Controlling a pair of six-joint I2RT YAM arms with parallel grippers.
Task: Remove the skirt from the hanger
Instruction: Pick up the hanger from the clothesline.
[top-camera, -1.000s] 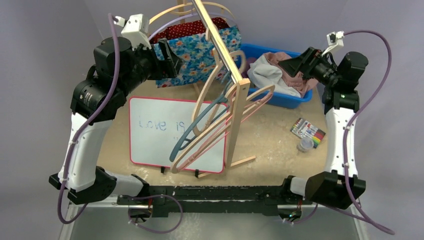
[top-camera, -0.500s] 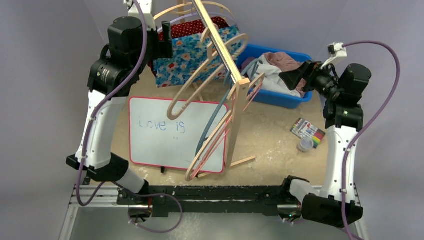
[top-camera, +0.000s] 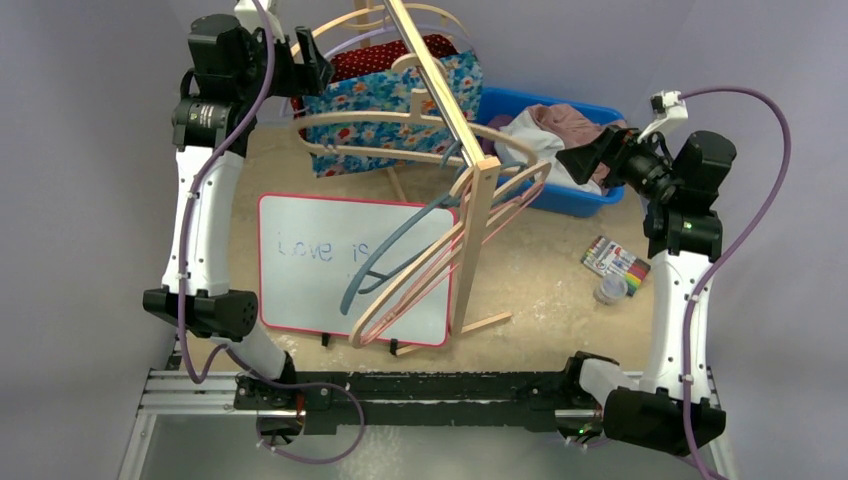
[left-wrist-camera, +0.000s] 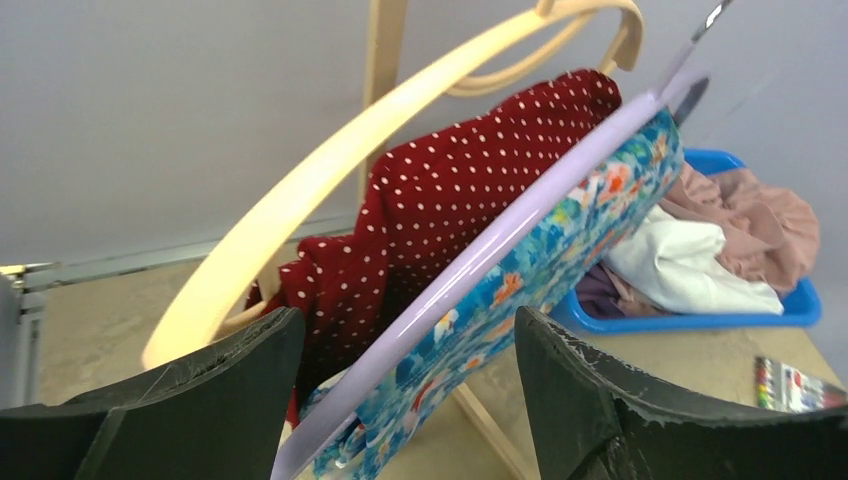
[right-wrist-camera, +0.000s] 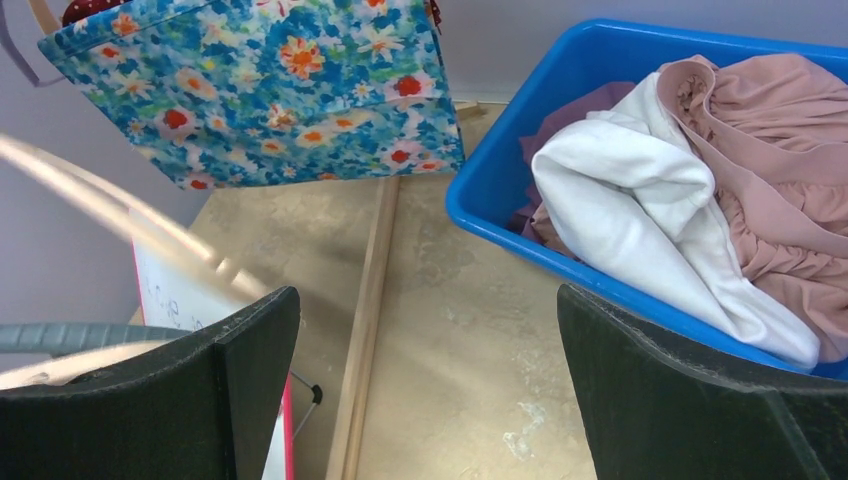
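Note:
A blue floral skirt (top-camera: 400, 110) hangs on a lilac hanger (left-wrist-camera: 500, 240) from the wooden rack's rail (top-camera: 440, 80). Behind it, a red polka-dot skirt (top-camera: 380, 55) hangs on a wooden hanger (left-wrist-camera: 330, 170). My left gripper (top-camera: 305, 68) is raised at the skirts' left end. It is open, and in the left wrist view the left gripper (left-wrist-camera: 410, 400) has a jaw on either side of the lilac hanger and floral skirt (left-wrist-camera: 560, 250), with gaps on both sides. My right gripper (top-camera: 590, 155) hovers open and empty beside the blue bin (top-camera: 570, 200).
The bin (right-wrist-camera: 500, 180) holds white and pink clothes (right-wrist-camera: 640, 210). Several empty hangers (top-camera: 440, 250) hang from the rail's near end over a whiteboard (top-camera: 310, 260); one wooden hanger (top-camera: 380, 125) lies swung out sideways. A marker pack (top-camera: 615, 260) and small cup (top-camera: 611, 290) sit right.
My left arm has swung back to the skirts' left end. The empty hangers on the rail are swinging. The right arm shifted only slightly.

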